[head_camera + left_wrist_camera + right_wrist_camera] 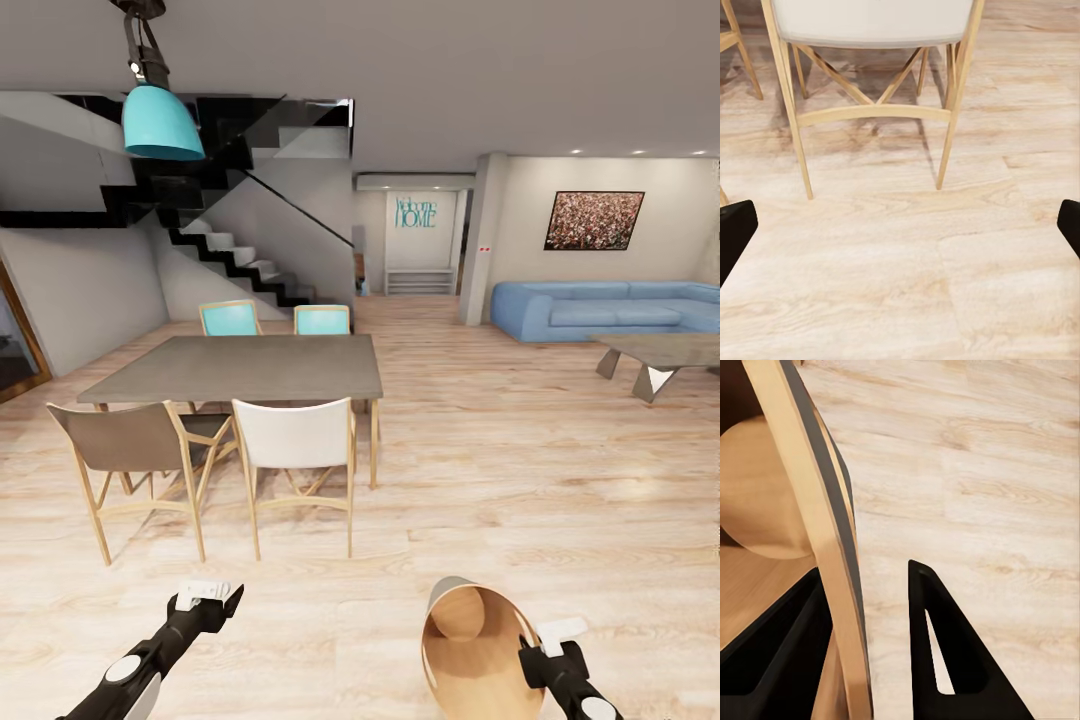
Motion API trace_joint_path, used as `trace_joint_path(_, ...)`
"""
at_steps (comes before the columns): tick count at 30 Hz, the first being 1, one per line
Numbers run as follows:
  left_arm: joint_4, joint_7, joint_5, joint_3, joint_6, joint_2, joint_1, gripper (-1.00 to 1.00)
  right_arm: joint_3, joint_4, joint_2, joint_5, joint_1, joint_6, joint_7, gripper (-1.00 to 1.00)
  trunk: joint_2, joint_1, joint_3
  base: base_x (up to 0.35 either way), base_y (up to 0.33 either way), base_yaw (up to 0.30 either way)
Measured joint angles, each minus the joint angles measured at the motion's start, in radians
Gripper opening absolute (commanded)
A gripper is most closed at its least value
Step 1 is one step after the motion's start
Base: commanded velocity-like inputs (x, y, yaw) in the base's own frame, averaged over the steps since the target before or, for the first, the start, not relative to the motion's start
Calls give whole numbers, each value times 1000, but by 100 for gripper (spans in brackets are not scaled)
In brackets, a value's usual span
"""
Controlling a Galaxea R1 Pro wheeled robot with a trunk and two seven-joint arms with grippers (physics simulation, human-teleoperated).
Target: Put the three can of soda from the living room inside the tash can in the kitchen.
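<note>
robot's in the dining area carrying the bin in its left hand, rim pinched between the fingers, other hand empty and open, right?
Wrong hand. The bin is in the right hand, whose fingers pinch the rim in the right wrist view; the head view shows it too. The left hand is the empty, open one. The rest stands.

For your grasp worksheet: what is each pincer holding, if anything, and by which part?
The right pincer holds the trash can by its rim, one finger inside the wall, one outside. The left pincer is open and holds nothing.
</note>
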Motion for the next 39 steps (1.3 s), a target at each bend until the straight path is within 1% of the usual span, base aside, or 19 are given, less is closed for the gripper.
trace_joint_path(3,0,0,0,0,0,0,0,100,-1,0,-2,-10,0,0,0,-100,0,0,0,0,0,-178)
trace_joint_path(6,6,0,0,0,0,0,0,100,0,-1,-6,-47,0,0,0,-100,0,0,0,0,0,-223)
trace_joint_path(8,16,0,0,0,0,0,-1,100,0,-1,-7,-60,0,0,0,-100,0,0,1,0,0,-240)
trace_joint_path(11,24,0,0,0,0,1,-1,100,0,0,-7,-68,0,0,0,-100,0,0,3,0,0,-245)
trace_joint_path(34,28,0,0,0,-1,1,-1,100,-2,-1,-11,-74,0,-1,0,-100,0,0,20,0,0,-241)
trace_joint_path(39,28,0,0,0,-1,1,-1,100,-3,-1,-13,-75,0,-1,0,-100,0,0,23,117,68,-241)
